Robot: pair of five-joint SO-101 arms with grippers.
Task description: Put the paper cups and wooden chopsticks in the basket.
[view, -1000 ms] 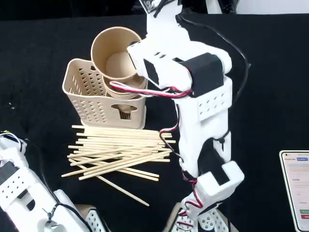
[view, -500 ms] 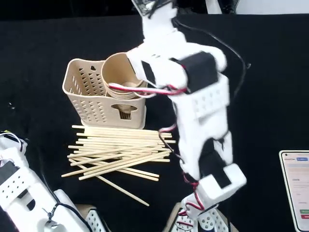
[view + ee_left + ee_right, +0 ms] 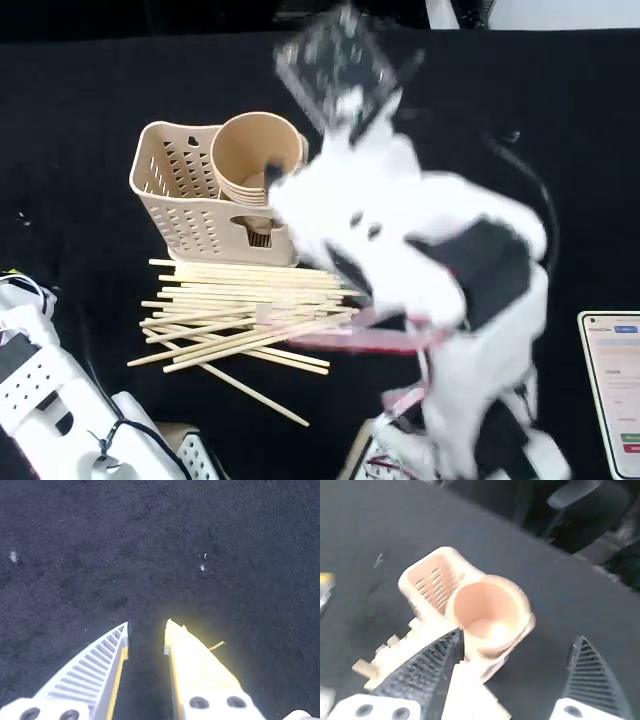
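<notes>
The paper cups (image 3: 255, 150) are sitting stacked in one end of the basket (image 3: 175, 205), toward the far edge of the surface (image 3: 80, 100). The chopsticks (image 3: 240, 315) are lying in a loose pile just beside the basket, on its near-edge side. I'm holding the right claw (image 3: 519, 636) above the cups, spread wide and empty. The left claw (image 3: 146, 624) is hovering over bare surface, parted a crack, gripping nothing.

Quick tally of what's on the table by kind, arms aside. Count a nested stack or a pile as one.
Basket: 1
Cup stack: 1 (nested in the basket; I can't tell how many cups)
Chopstick pile: 1 (sticks overlap too much to count)
Screen: 1
Total: 4
</notes>
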